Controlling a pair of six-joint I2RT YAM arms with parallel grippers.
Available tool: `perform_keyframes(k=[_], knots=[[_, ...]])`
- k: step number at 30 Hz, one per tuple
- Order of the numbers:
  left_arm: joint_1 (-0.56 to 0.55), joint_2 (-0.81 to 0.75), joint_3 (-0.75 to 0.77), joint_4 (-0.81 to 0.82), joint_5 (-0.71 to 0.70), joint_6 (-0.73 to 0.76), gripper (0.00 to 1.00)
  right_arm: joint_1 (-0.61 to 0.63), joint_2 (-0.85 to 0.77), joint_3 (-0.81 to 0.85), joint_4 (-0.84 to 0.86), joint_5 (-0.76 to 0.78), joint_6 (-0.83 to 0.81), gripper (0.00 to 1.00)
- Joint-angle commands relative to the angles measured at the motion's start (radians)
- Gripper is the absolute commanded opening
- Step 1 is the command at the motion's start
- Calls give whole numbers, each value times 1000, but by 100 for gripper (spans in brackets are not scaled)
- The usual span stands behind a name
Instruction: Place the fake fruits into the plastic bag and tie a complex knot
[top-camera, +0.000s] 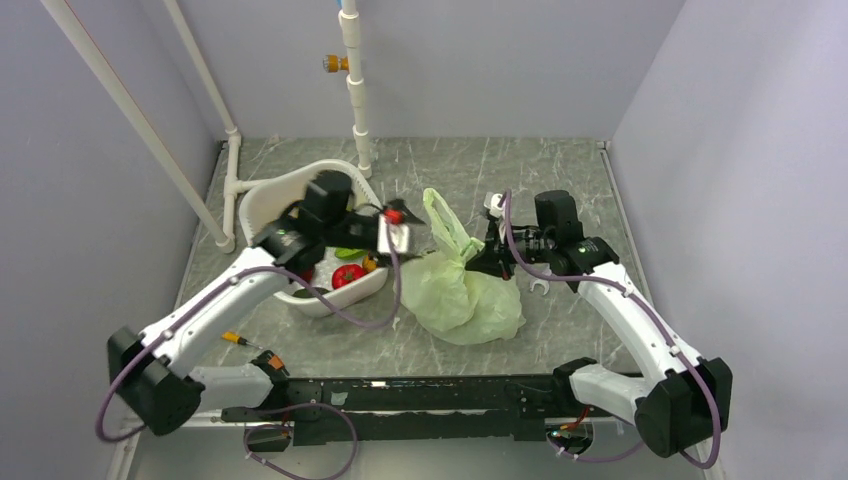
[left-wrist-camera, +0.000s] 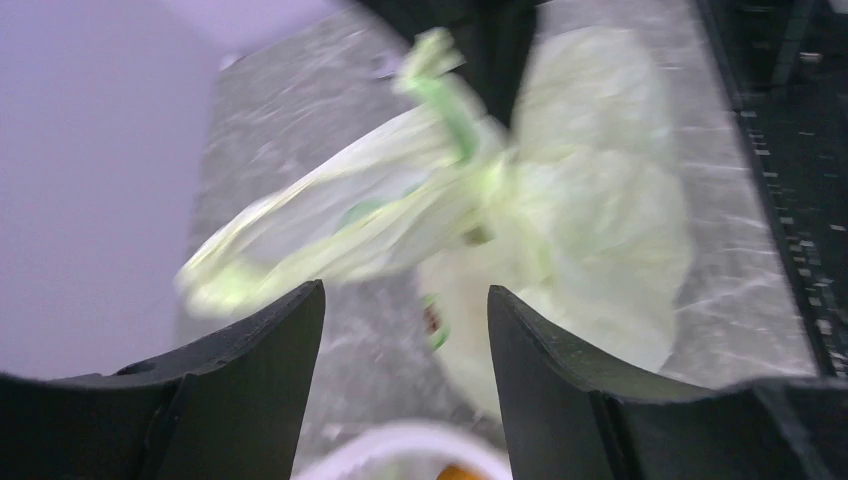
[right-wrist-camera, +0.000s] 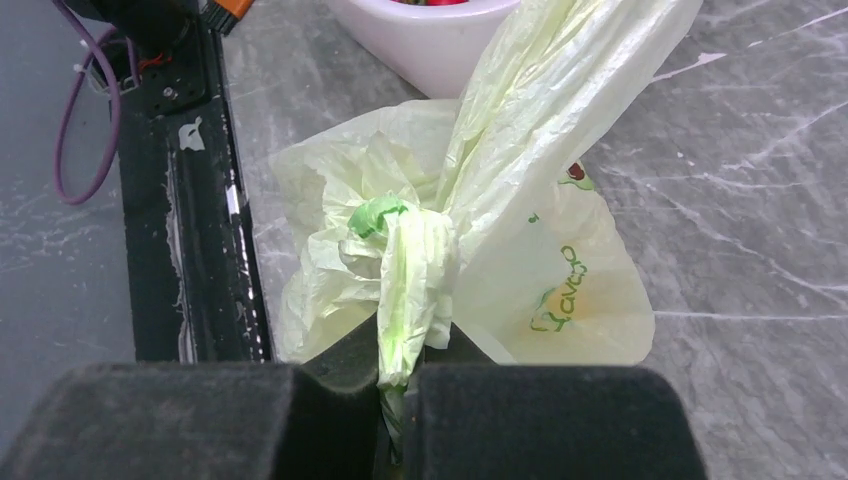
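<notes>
right hand (right-wrist-camera: 395, 390) clamps one knotted plastic bag (right-wrist-camera: 570, 270); left hand (left-wrist-camera: 405, 305) gapes.

Grey marbled tabletop (top-camera: 560, 170) enclosed by plain pale-lavender walls (top-camera: 500, 60) at back and both sides; white pipes (top-camera: 358, 100) rise at rear left, one bearing an orange fitting (top-camera: 333, 63)

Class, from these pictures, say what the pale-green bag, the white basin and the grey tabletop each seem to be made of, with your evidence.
The pale-green bag looks like thin plastic film: crinkled, translucent. The white basin is probably moulded plastic, smooth and slightly glossy. The grey tabletop shows marble-like veining; stone or laminate, unclear.
</notes>
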Motion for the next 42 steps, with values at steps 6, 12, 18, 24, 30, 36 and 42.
perform_keyframes(k=[6, 12, 18, 24, 30, 36, 42], knots=[[261, 82, 205, -127, 70, -214, 72, 22, -37, -15, 58, -4, -69, 0], [263, 239, 373, -245, 195, -161, 76, 55, -51, -25, 58, 20, -85, 0], [263, 327, 485, -384, 296, 18, 77, 93, -62, -38, 52, 46, -98, 0], [255, 407, 574, -541, 322, 189, 78, 120, -67, -45, 54, 67, -109, 0], [255, 462, 653, -701, 344, 306, 58, 132, -61, -43, 77, 94, -87, 0], [255, 470, 703, -834, 365, 393, 22, 133, -56, -48, 102, 125, -63, 0], [251, 354, 615, -665, 393, 209, 0, 134, -59, -65, 140, 170, 1, 0]])
